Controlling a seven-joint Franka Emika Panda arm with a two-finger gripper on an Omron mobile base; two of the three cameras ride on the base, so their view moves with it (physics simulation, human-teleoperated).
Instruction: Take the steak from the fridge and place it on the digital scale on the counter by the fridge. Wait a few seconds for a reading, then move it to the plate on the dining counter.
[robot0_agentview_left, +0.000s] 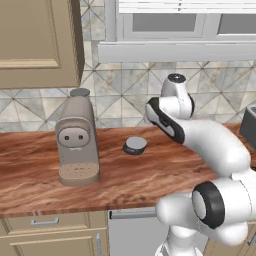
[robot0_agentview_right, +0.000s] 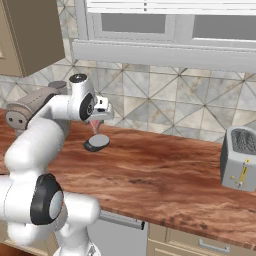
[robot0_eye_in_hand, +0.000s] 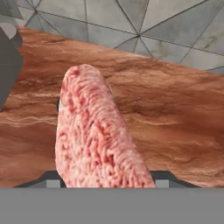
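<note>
One steak (robot0_eye_in_hand: 94, 135), pinkish-red with pale streaks, is clamped in my gripper (robot0_agentview_right: 95, 125) and hangs down from it. In the hand view the meat stands between my two fingers, whose tips (robot0_eye_in_hand: 52, 178) show at its lower edges. My gripper is up in the air, nearer to me than the scale (robot0_agentview_right: 96, 143), a small round dark-grey puck with a lighter top, and the steak's lower end is well clear of it. The scale sits on the bench (robot0_agentview_right: 165, 175), a long reddish-brown wood-grain top, near the tiled wall. A beige coffee machine (robot0_agentview_left: 76, 142) stands on the bench to the left of the scale, well apart from it. A grey toaster (robot0_agentview_right: 239, 157) stands far off to the right.
</note>
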